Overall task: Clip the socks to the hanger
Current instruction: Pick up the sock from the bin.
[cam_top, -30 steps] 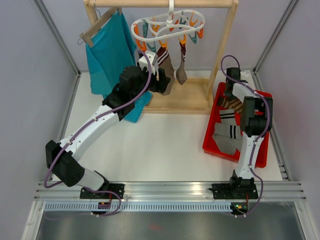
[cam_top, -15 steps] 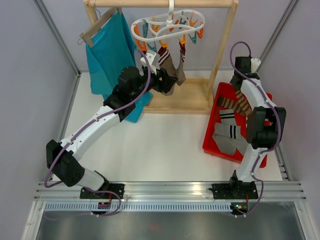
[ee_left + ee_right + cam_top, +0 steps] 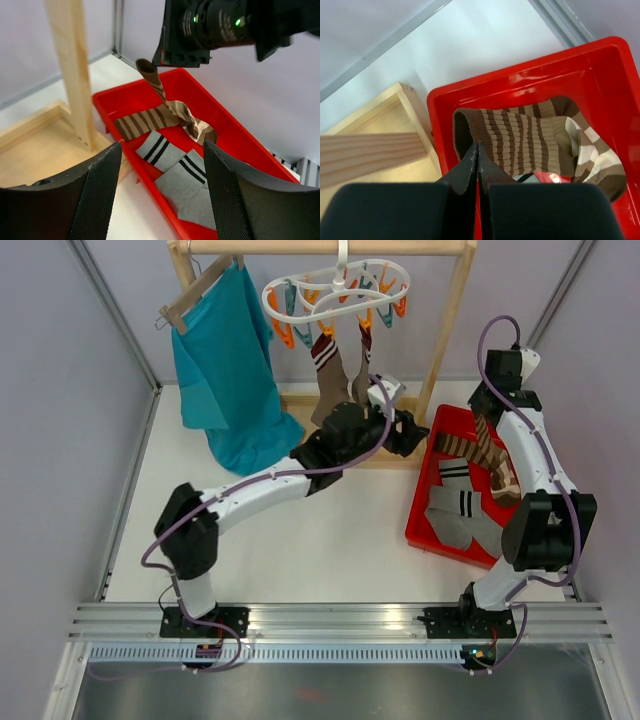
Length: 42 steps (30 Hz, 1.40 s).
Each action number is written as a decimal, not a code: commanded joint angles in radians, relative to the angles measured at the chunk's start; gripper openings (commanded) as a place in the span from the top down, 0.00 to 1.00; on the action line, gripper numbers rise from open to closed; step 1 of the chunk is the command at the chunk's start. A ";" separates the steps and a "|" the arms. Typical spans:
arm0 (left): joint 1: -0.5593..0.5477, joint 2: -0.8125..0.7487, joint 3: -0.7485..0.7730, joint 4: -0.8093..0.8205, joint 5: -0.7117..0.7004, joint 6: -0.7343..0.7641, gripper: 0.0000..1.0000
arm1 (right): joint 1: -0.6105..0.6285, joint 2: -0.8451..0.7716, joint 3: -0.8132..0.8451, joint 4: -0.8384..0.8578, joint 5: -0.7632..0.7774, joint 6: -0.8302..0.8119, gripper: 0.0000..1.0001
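Observation:
My right gripper (image 3: 486, 412) is shut on the cuff of a brown-and-tan striped sock (image 3: 480, 445) and holds it up, with its lower part still trailing into the red tray (image 3: 420, 502). In the right wrist view the shut fingers (image 3: 478, 149) pinch the sock's cuff (image 3: 530, 142). My left gripper (image 3: 408, 430) is open and empty beside the tray's left rim. In the left wrist view (image 3: 162, 195) it looks at the grey striped socks (image 3: 187, 175) in the tray. The white hanger (image 3: 335, 285) hangs from the rack bar with two socks (image 3: 330, 375) clipped on.
The wooden rack post (image 3: 445, 330) and base (image 3: 355, 445) stand right by my left gripper. A teal shirt (image 3: 225, 370) hangs on a wooden hanger at the left. Grey socks (image 3: 455, 505) lie in the tray. Walls close in on the right.
My left arm has swung right, from the hanging socks over to the tray's rim. My right gripper has risen and moved back, lifting the brown striped sock from the tray.

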 commanded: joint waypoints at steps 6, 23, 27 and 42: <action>-0.054 0.308 0.230 0.208 -0.143 -0.081 0.28 | 0.002 -0.117 -0.059 -0.032 -0.058 0.004 1.00; -0.130 0.707 0.528 0.452 -0.310 -0.044 0.25 | 0.000 -0.168 -0.084 -0.044 -0.149 0.052 1.00; -0.132 0.736 0.548 0.458 -0.318 -0.061 0.25 | 0.002 -0.170 -0.084 -0.044 -0.150 0.058 1.00; -0.144 0.880 0.760 0.398 -0.399 -0.119 0.25 | 0.002 -0.182 -0.089 -0.051 -0.170 0.076 1.00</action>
